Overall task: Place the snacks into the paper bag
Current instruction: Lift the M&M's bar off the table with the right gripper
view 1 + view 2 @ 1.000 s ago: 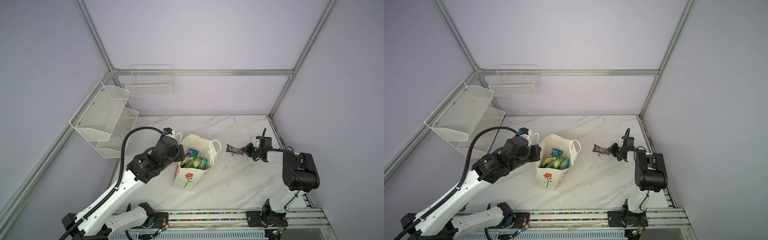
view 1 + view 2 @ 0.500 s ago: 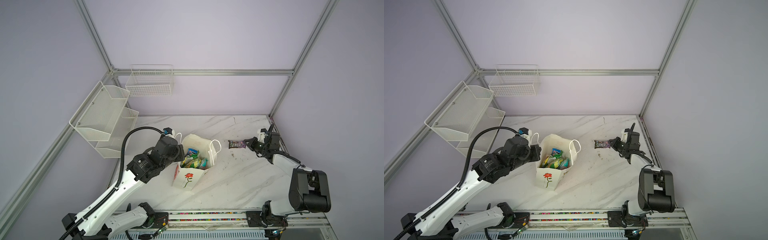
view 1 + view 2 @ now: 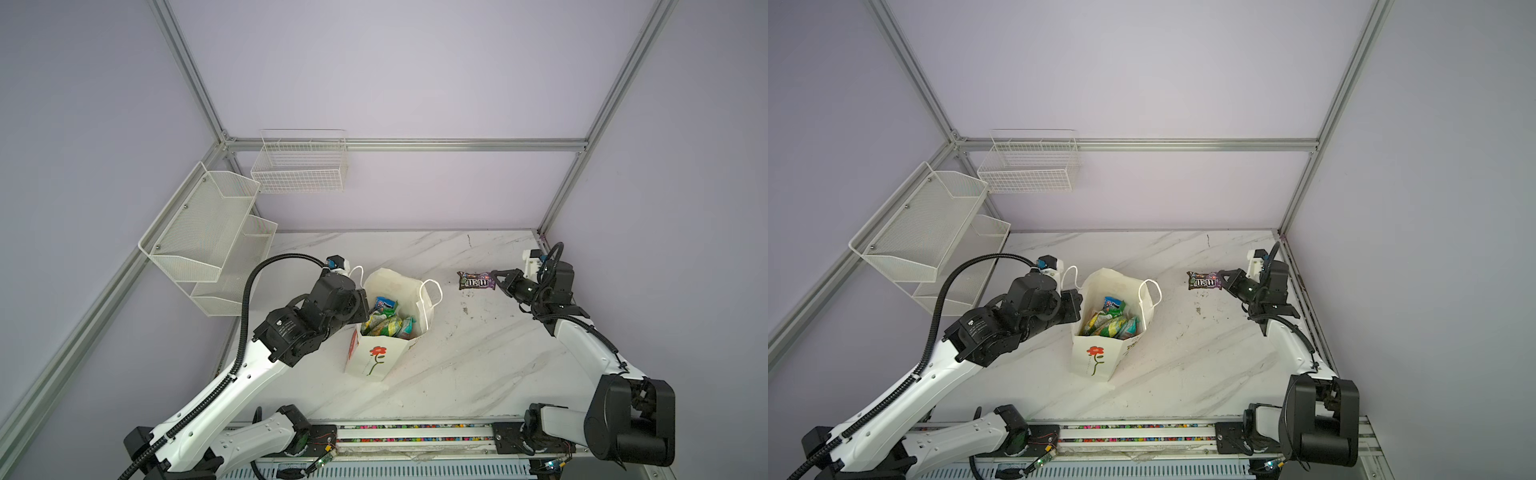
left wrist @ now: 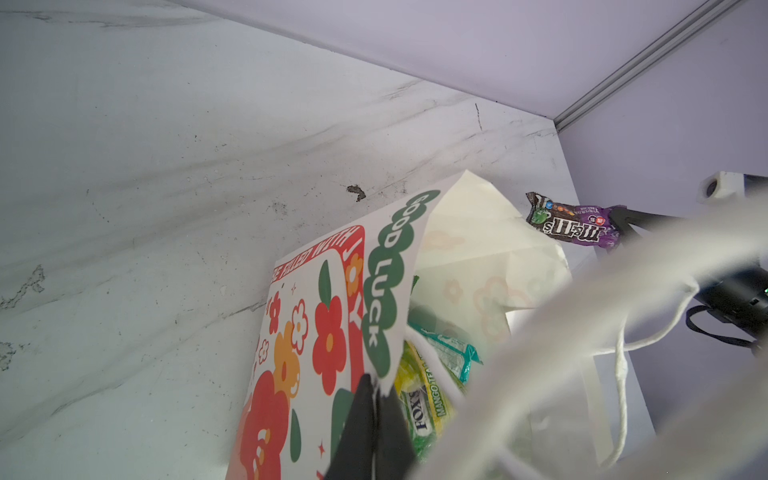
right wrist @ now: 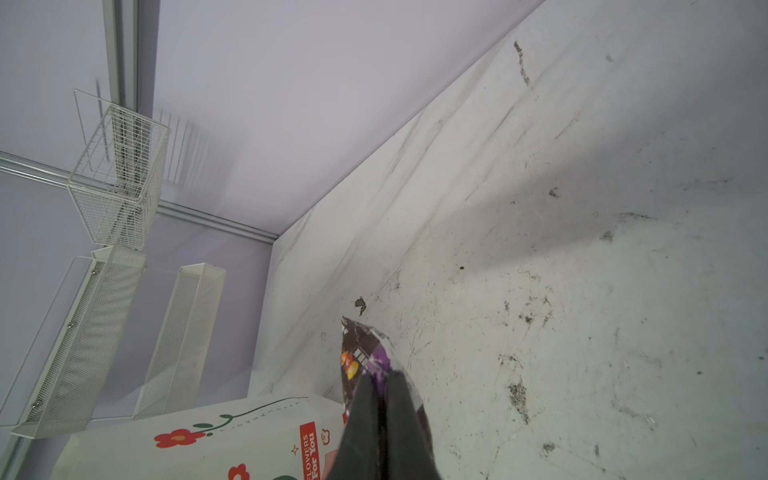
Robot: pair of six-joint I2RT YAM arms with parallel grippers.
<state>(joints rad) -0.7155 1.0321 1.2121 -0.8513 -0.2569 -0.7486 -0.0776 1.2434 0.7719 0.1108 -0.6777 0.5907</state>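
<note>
In both top views, holds the M&M's packet (image 3: 476, 281) aloft by one end in the closed right gripper (image 3: 496, 279), well right of the paper bag (image 3: 376, 357)

Left wrist view: pinches the bag's rim in the shut left gripper (image 4: 376, 392); may tip it if tugged

Right wrist view: grips only the wrapper's tip; may slip or miss the mouth

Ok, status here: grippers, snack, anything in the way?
Left gripper shut on paper bag rim. Right gripper shut on M&M's packet, right of bag. Other snacks inside. Nothing between packet and bag.
</note>
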